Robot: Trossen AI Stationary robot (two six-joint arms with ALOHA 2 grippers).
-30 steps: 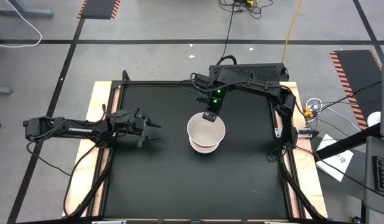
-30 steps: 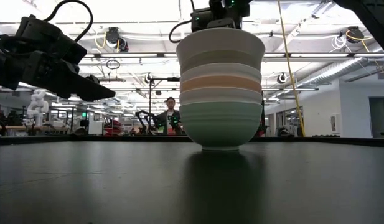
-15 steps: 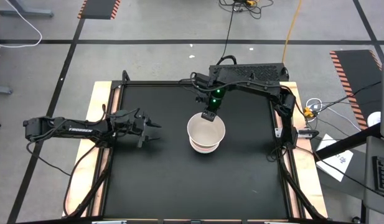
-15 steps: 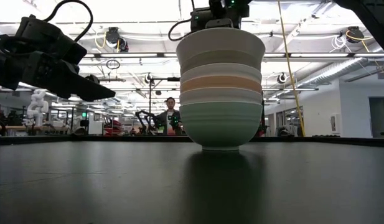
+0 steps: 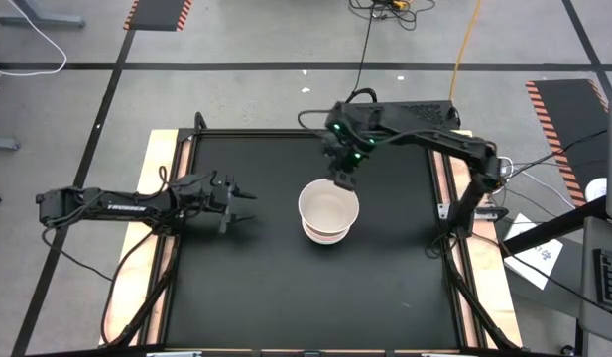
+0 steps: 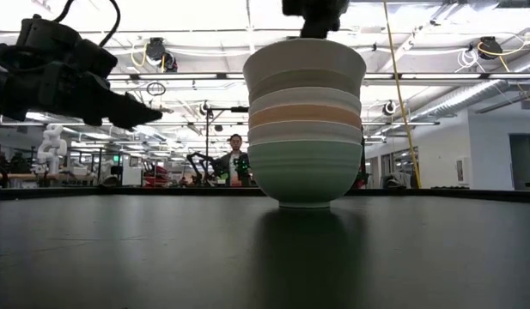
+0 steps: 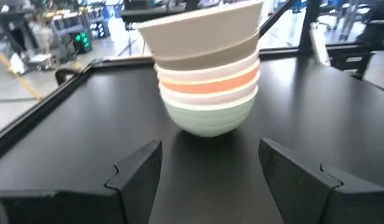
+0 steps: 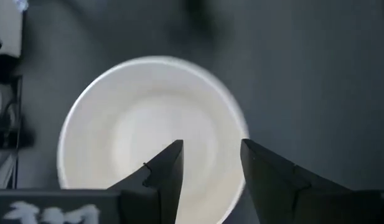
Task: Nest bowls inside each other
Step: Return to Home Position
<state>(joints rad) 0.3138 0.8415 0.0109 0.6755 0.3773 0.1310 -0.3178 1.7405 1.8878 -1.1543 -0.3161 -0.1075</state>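
The bowls (image 5: 328, 210) stand nested in one stack at the table's middle. In the low view the stack (image 6: 306, 120) rests on the mint green bowl's foot (image 6: 305, 202), with white, salmon pink, white and olive-grey bowls above it and a cream bowl (image 8: 148, 130) on top. My right gripper (image 5: 342, 178) hangs open above the stack's far rim, pointing steeply down, and touches nothing; its fingers (image 8: 170, 163) frame the cream bowl's inside. My left gripper (image 5: 248, 203) stands open and level at the table's left, pointing at the stack (image 7: 207, 81) from some way off.
The black tabletop (image 5: 246, 288) lies bare around the stack, inside a raised dark frame (image 5: 184, 198). The right arm's link (image 5: 415, 139) spans the far right part of the table. A person (image 6: 236, 159) sits in the room far behind the table.
My right gripper has come up off the cream bowl's far rim, rising and drawing a little toward the table's far edge while tipping. The stack has stayed where it was. My left gripper has risen a little.
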